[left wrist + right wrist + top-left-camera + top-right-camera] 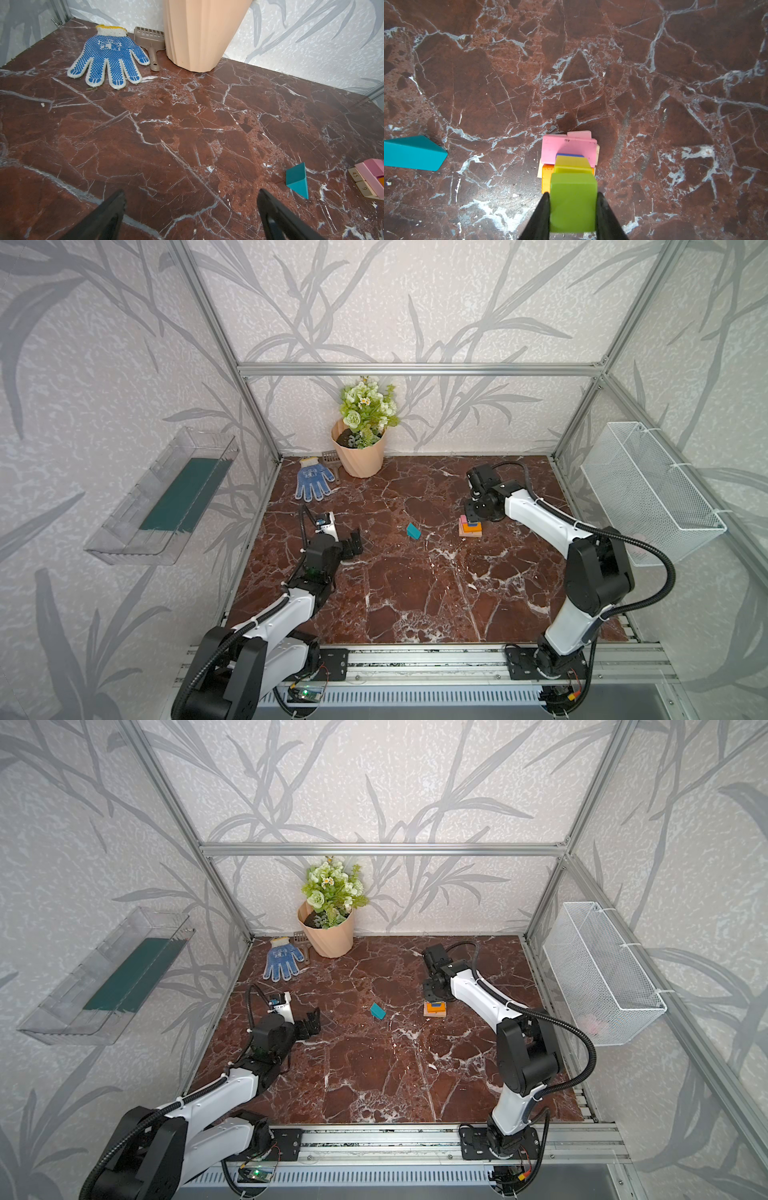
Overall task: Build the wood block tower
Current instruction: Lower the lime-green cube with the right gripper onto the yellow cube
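The tower (469, 527) (434, 1009) stands right of the middle of the marble floor. It has plain-wood pieces at the base, pink bars (566, 145), an orange block (546, 178), a blue block and a yellow cube (572, 164) on top. My right gripper (573, 194) (473, 515) is shut on a lime cube (573, 203) directly over the yellow cube. I cannot tell whether they touch. A teal wedge block (413, 531) (297, 180) (413, 152) lies alone to the tower's left. My left gripper (190, 195) (355, 545) is open and empty, left of the teal block.
A peach flower pot (360, 456) stands at the back wall with a blue dotted glove (312, 483) and a small beige scoop (151, 41) beside it. A white wire basket (648, 489) hangs on the right wall, a clear tray (166, 497) on the left wall.
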